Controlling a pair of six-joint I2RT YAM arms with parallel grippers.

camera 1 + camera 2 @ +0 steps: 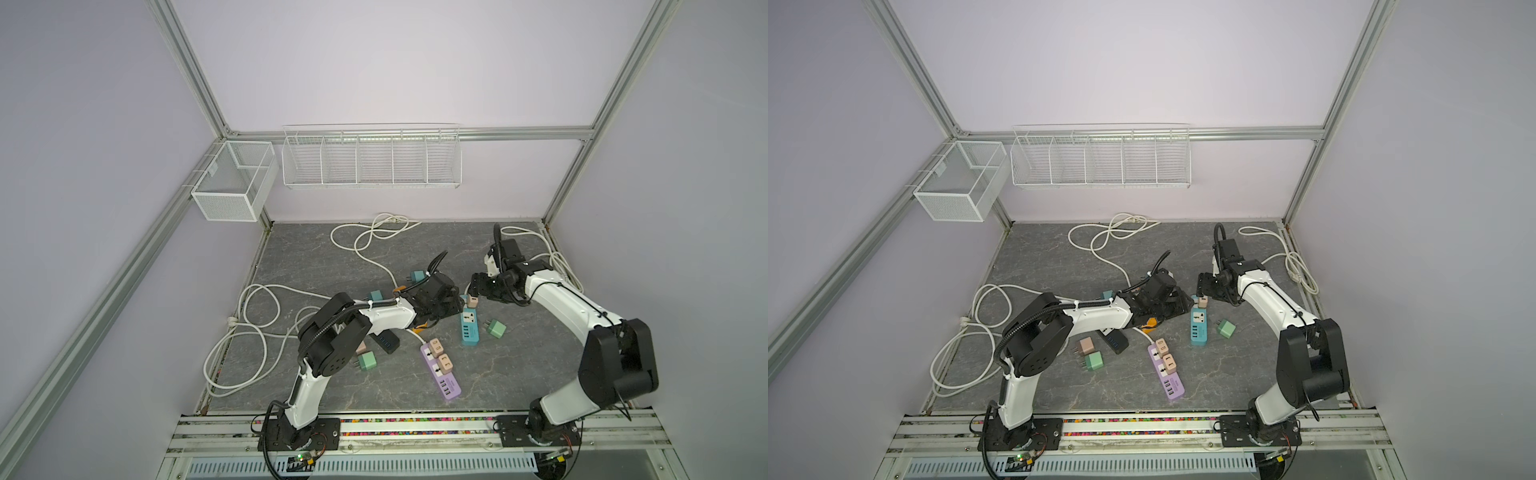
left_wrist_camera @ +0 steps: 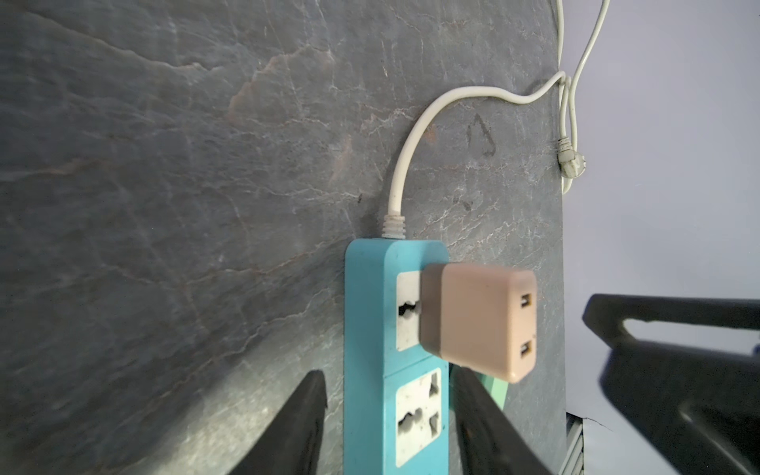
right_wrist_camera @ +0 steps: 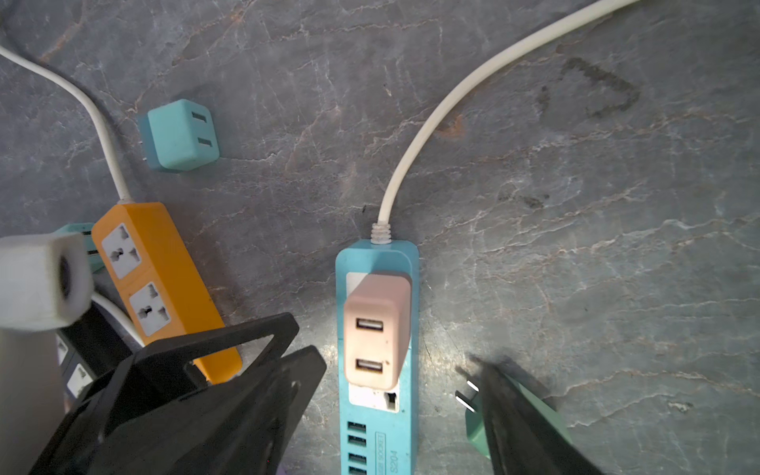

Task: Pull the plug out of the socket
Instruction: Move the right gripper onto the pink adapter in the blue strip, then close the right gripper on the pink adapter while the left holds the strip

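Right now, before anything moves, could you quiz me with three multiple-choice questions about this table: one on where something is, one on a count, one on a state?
1. The pink plug sits on the blue strip:
A) in the socket nearest its cord
B) over the USB ports
C) loose on the table

2. Plugs seated in the purple strip:
A) none
B) two
C) four

3. The left tool is:
A) shut on a cord
B) open, straddling the blue strip
C) clamped on the orange strip

Answers:
1 A: it covers the socket next to where the cord enters.
2 B: two sit one after the other along it.
3 B: its fingers stand either side of the strip.
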